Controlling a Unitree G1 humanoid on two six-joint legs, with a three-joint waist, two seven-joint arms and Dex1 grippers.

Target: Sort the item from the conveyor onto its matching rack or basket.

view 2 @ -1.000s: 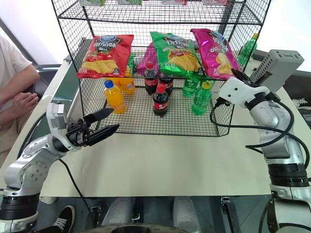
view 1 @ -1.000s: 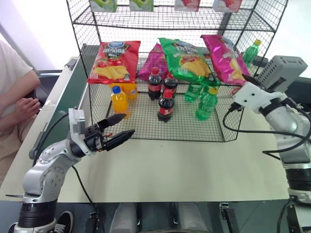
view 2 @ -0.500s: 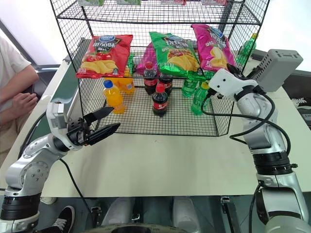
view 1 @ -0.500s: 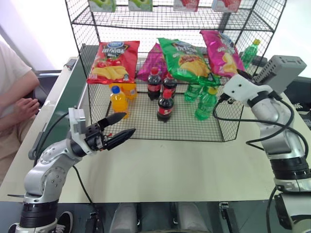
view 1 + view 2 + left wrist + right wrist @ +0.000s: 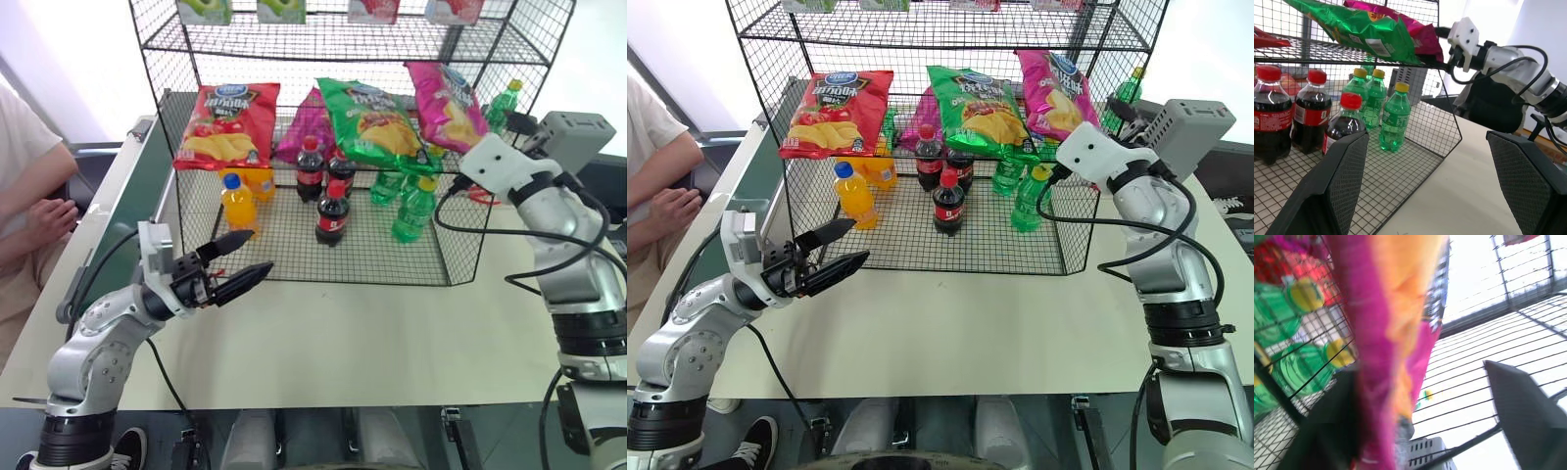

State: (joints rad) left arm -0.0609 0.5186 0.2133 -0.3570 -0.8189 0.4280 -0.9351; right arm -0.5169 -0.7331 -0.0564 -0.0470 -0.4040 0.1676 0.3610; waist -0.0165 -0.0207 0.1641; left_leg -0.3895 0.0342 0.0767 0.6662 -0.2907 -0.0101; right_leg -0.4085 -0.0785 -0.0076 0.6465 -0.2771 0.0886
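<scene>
Glossy magenta crisp bag [image 5: 1055, 90] is being propped on the black wire-mesh rack [image 5: 921, 245] shelf at two o'clock, between the spread right claw [image 5: 1425, 426] fingers; left claw [image 5: 841, 249] is being held spread.

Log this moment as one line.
stage: release | pink crisp bag: on rack shelf | right gripper: open at bag | left gripper: open, empty

Your left arm bent low, left gripper [image 5: 238, 258] pointing forward and right, black fingers [image 5: 1347, 171] spread wide with nothing between them, your right arm raised and reaching forward, right gripper [image 5: 1425, 396] with fingers [image 5: 1520, 406] parted
</scene>
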